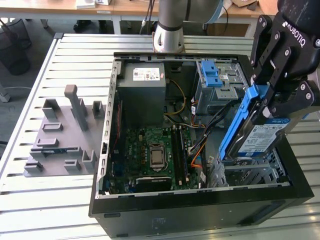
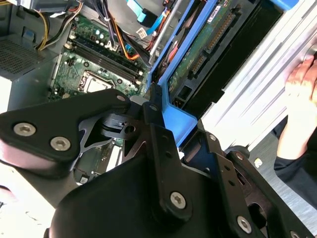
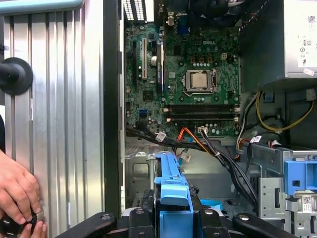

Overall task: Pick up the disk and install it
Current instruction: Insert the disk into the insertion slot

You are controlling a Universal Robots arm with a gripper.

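My gripper (image 1: 269, 101), jaws clamped on the disk (image 1: 260, 137): pickup done, the disk hanging tilted below the jaws over the open case (image 1: 190, 212), not yet seated.

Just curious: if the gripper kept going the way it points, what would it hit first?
Probably the silver metal drive bay just below the blue-framed silver disk clamped in the black gripper's jaws; depth is unclear.
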